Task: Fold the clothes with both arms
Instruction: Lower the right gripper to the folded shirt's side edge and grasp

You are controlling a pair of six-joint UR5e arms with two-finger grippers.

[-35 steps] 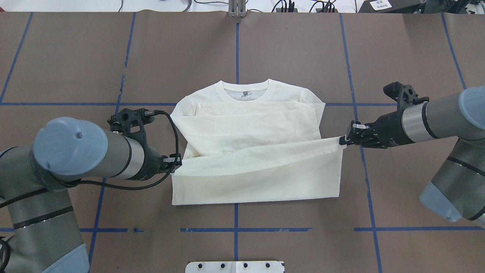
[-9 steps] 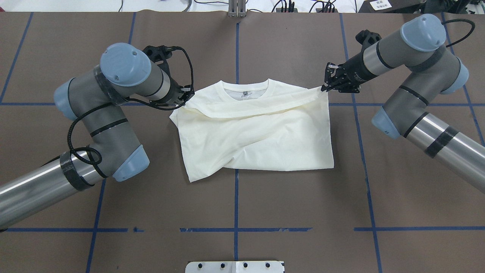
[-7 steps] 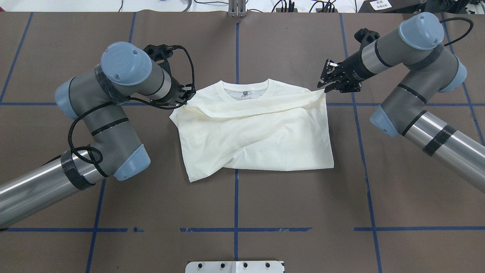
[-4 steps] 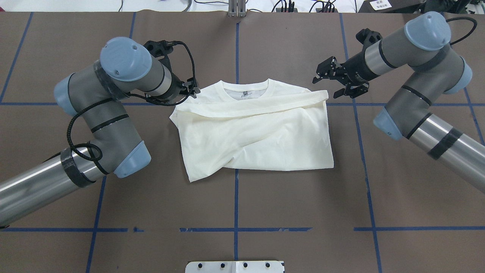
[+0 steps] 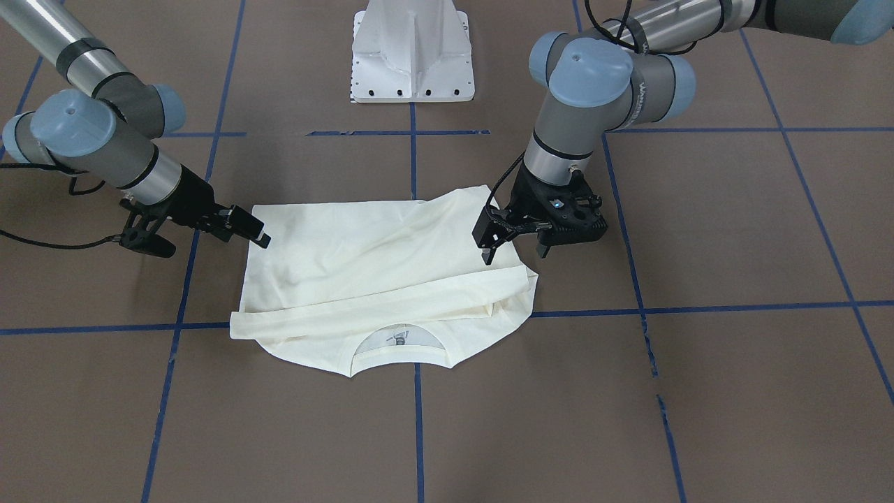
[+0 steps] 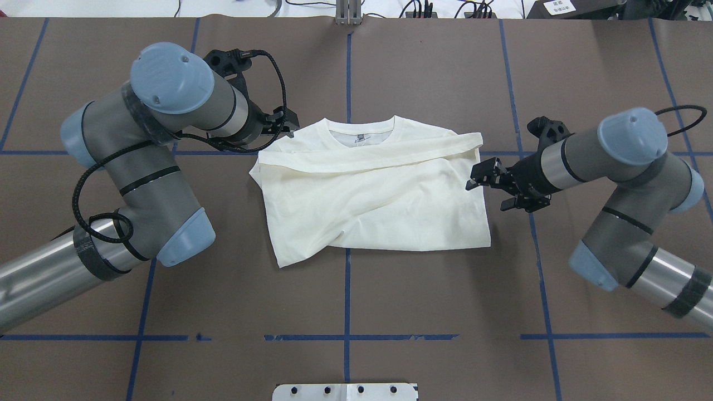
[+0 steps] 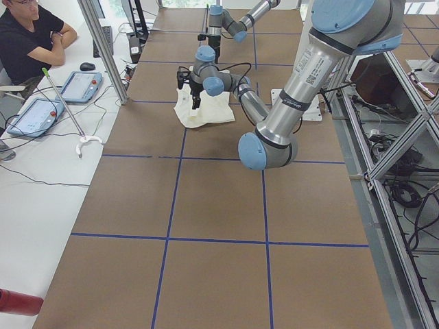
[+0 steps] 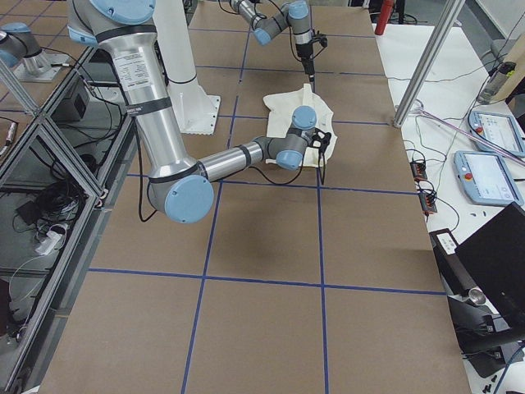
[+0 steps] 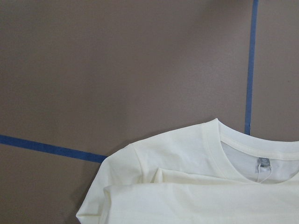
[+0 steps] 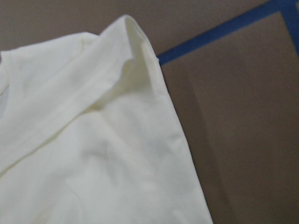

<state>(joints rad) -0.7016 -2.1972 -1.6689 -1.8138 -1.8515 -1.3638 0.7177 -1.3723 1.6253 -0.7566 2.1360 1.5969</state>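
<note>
The cream T-shirt [image 6: 373,192] lies folded on the brown table, plain side up, its hem laid as a band just below the neckline [image 5: 398,342]. The print is hidden. My left gripper [image 6: 291,127] hovers open at the shirt's far left shoulder, holding nothing, and also shows in the front-facing view [image 5: 513,248]. My right gripper [image 6: 487,195] is open and empty beside the shirt's right edge, and also shows in the front-facing view [image 5: 209,241]. The left wrist view shows the shoulder and collar [image 9: 196,186]. The right wrist view shows the folded corner [image 10: 93,140].
The white pedestal base [image 5: 412,56] stands at the robot's side of the table. Blue tape lines [image 6: 346,289] cross the brown surface. An operator [image 7: 27,41] sits at a side desk with tablets [image 7: 75,86], off the table's far edge.
Both grippers carried the hem up to the shoulders, then opened and let it go. The right gripper has moved back toward the robot along the shirt's right edge; the left has lifted slightly away.
</note>
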